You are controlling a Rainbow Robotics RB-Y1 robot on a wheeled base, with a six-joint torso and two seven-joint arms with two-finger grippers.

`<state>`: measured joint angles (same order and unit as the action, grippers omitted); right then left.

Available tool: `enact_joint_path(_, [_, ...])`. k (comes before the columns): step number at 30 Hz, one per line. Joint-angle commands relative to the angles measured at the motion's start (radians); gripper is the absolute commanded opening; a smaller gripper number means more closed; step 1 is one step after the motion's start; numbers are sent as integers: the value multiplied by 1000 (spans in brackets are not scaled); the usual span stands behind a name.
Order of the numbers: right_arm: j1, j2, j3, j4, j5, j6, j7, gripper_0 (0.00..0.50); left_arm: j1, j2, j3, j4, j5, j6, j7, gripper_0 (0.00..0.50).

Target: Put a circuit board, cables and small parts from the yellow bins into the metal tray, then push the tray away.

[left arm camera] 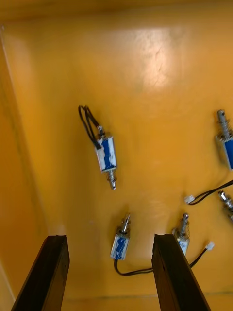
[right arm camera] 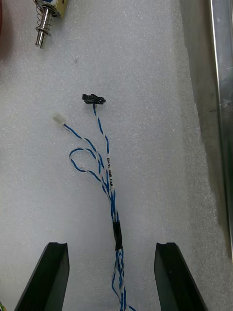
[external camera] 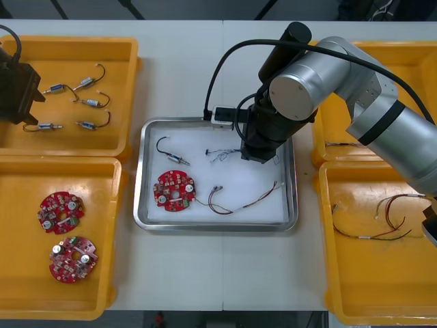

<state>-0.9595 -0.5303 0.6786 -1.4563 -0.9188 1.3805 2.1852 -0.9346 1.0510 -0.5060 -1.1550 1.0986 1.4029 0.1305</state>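
Note:
The metal tray (external camera: 139, 199), white inside, holds a round red circuit board (external camera: 174, 189), a small metal part (external camera: 179, 160) on a black lead, a red and yellow cable (external camera: 240, 201) and a twisted blue and white cable (external camera: 220, 156). My right gripper (external camera: 260, 152) hovers over the tray's right half. In the right wrist view it (right arm camera: 112, 277) is open, and the blue and white cable (right arm camera: 109, 181) lies flat on the white liner between its fingers (right arm camera: 47, 278), untouched. My left gripper (left arm camera: 109, 272) stands open above small metal parts (left arm camera: 107, 154) in the far left bin (external camera: 68, 133).
The near left bin (external camera: 20, 266) holds two more circuit boards (external camera: 61, 210). The near right bin (external camera: 382, 287) holds red and yellow cables (external camera: 372, 229). Another bin (external camera: 410, 75) sits behind it. The tray wall (right arm camera: 219, 97) runs close beside the right fingers.

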Motion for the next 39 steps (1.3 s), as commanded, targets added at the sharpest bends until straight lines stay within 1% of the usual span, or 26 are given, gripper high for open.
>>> enact_joint_path(1, [-39, -2, -51, -39, -17, 35, -21, 500, 5, 0, -5, 26, -48, -36, -12, 500])
enact_joint_path(4, [-39, -2, -100, -55, -20, 86, -27, 500, 5, -12, -5, 40, -60, -45, -19, 500])
enact_joint_path(6, [-41, -2, -159, -67, -23, 144, -38, 500, 5, -25, -9, 58, -63, -68, -26, 500])
enact_joint_path(8, [-41, -2, -205, -70, -25, 189, -44, 500, 5, -28, -29, 66, -63, -93, -31, 500])
enact_joint_path(11, [-41, -3, -280, -76, -25, 264, -99, 500, 5, -29, -78, 66, -68, -139, -31, 500])
enact_joint_path(15, [-39, -23, -355, -118, -6, 351, -206, 500, 3, -29, -117, 72, -65, -162, -32, 500])
enact_joint_path(19, [-39, -53, -402, -174, 17, 433, -338, 500, 5, -39, -123, 80, -54, -162, -37, 500])
enact_joint_path(21, [-39, -59, -416, -187, 26, 460, -375, 500, 5, -40, -129, 83, -54, -162, -42, 500])
enact_joint_path(22, [-39, -66, -439, -205, 47, 502, -430, 500, 3, -45, -140, 84, -57, -163, -45, 500])
enact_joint_path(24, [-39, -76, -458, -223, 66, 539, -482, 500, 5, -48, -147, 90, -59, -173, -48, 500])
enact_joint_path(25, [-39, -79, -464, -228, 72, 539, -499, 500, 3, -48, -149, 92, -59, -177, -51, 500])
enact_joint_path(26, [-33, -89, -479, -246, 87, 539, -552, 500, 5, -52, -155, 97, -60, -190, -55, 500])
enact_joint_path(32, [15, -131, -516, -319, 140, 539, -696, 500, 5, -66, -158, 117, -78, -202, -71, 500])
enact_joint_path(33, [21, -135, -519, -323, 141, 539, -708, 500, 5, -66, -160, 118, -80, -203, -72, 500])
enact_joint_path(34, [39, -149, -533, -337, 144, 539, -752, 500, 5, -68, -169, 123, -82, -205, -75, 500])
enact_joint_path(35, [39, -149, -533, -337, 144, 539, -752, 500, 5, -68, -169, 123, -82, -205, -75, 500])
enact_joint_path(39, [94, -183, -577, -380, 153, 539, -861, 500, 5, -68, -203, 129, -85, -229, -83, 500])
